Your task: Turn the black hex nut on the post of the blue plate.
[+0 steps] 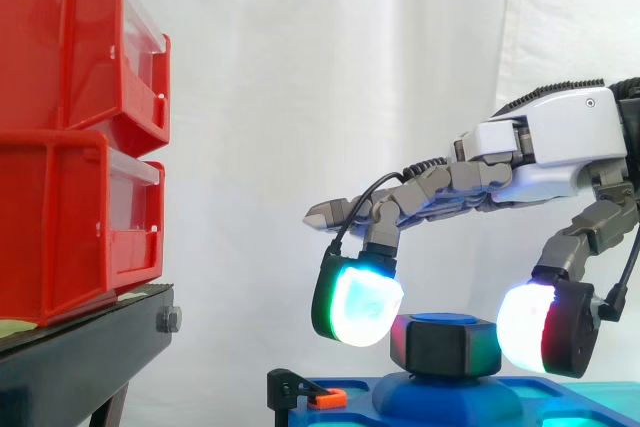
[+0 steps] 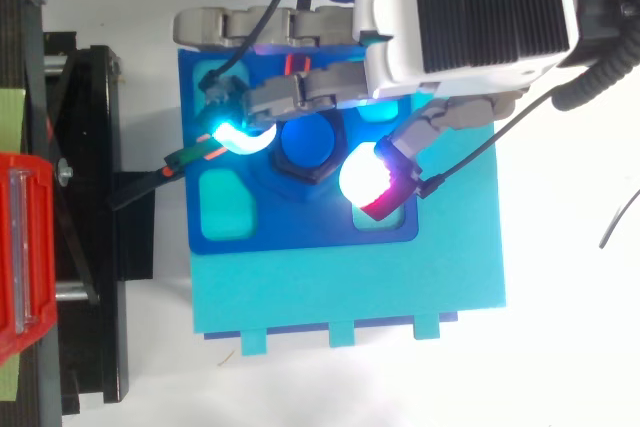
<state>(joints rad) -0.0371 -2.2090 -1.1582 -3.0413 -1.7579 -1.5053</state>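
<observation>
The hand (image 1: 560, 147) reaches in from the right and sits low over the blue plate (image 2: 300, 232). The black hex nut (image 1: 445, 347) sits on the post (image 2: 310, 142) at the plate's middle, raised on a rounded blue base. One finger curls down, its cyan-green pad (image 1: 357, 305) against the nut's left side. The thumb's white-and-red pad (image 1: 530, 327) closes on the right side. That is a pinch across the nut, while the other fingers lie straight out above, idle. The glow washes out the contact lines, so how firmly either pad bears on the nut is hard to judge.

The risk is in the grip. Both pads ride high on the nut, near its top edge, so a twist could let them slide up and off. If they sit on corners rather than flats, they may skid round and leave the nut unturned. The small orange clip (image 1: 328, 399) at the plate's left edge lies below the finger pad, and a wide sweep could catch it.
</observation>
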